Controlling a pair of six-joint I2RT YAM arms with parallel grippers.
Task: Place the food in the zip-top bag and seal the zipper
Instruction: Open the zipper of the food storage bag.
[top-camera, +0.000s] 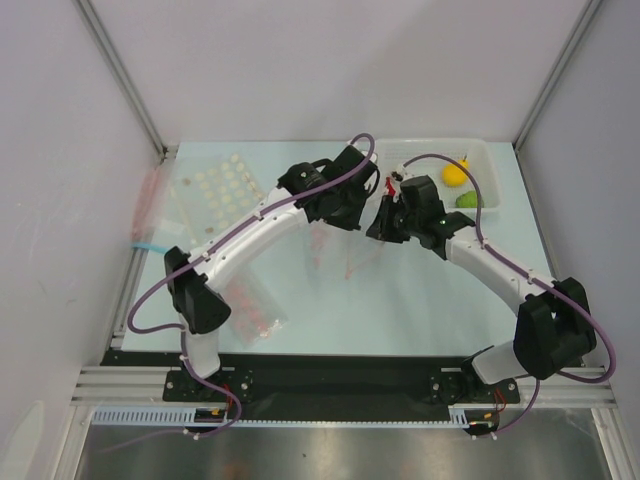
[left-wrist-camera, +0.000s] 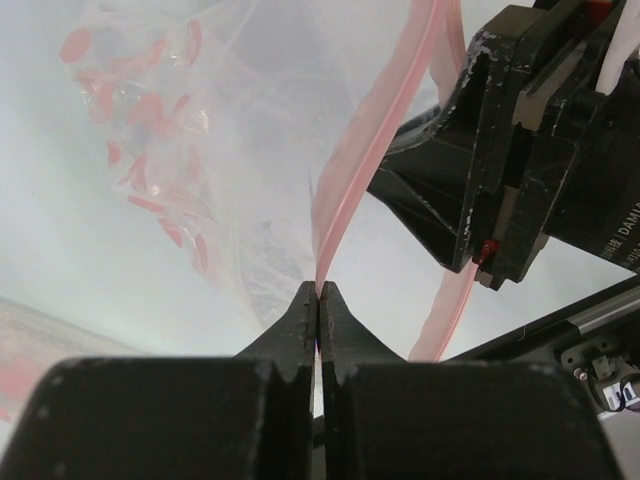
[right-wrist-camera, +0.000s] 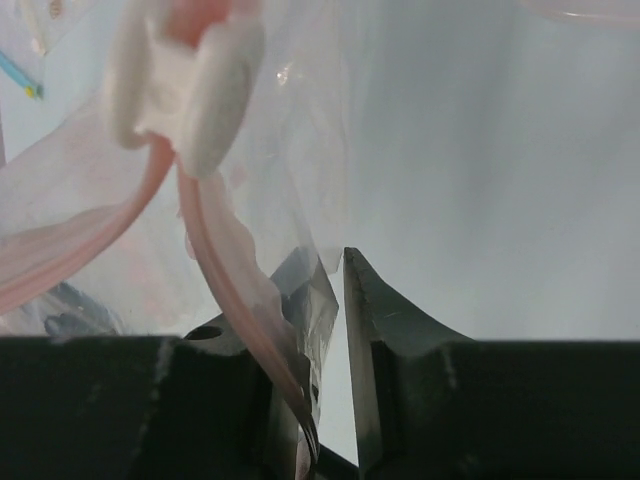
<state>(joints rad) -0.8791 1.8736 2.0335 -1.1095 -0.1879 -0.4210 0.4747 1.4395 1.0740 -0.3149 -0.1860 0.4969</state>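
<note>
In the far-right tray (top-camera: 425, 150) lie a yellow fruit (top-camera: 455, 173) and green fruit (top-camera: 467, 200).

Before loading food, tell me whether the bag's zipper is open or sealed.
Open: the zipper shows two pink strips running apart; the left gripper pinches one.

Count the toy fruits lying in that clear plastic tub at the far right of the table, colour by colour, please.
Small yellow toy fruit: 1
Small round green toy fruit: 1
Total in the clear plastic tub: 2
</note>
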